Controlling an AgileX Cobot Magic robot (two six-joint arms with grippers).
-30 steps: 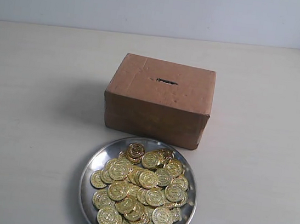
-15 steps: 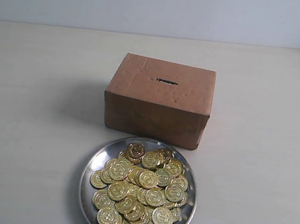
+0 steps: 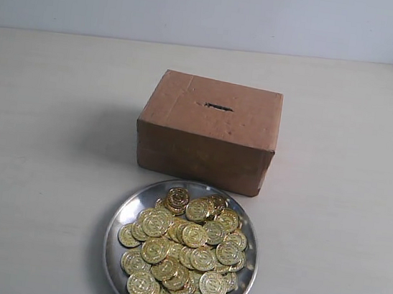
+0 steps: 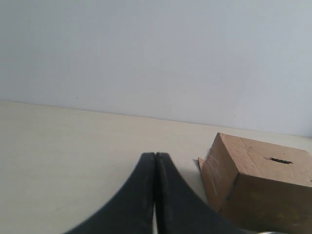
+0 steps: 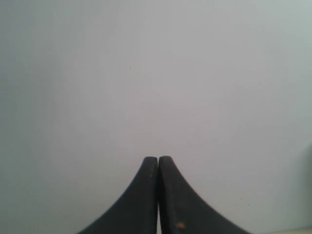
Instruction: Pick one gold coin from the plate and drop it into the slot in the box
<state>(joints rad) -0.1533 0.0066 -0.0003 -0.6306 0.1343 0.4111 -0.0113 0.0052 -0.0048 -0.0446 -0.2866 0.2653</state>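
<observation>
Gold coins lie heaped and overlapping on the plate, which rests on the table at the near edge of the exterior view, just in front of the box; plate and box stand close but appear not to touch. The slot is in the middle of the box's top face, unobstructed. Neither arm shows in the exterior view. The left gripper has its fingers pressed together on nothing, beside the box; the right gripper, likewise closed and empty, faces only blank wall. Judged stage: the outset, no coin yet picked. The next move calls for one gripper to part its fingers, descend onto the heap and isolate a single coin, probably at the pile's margin where overlap is least.
</observation>
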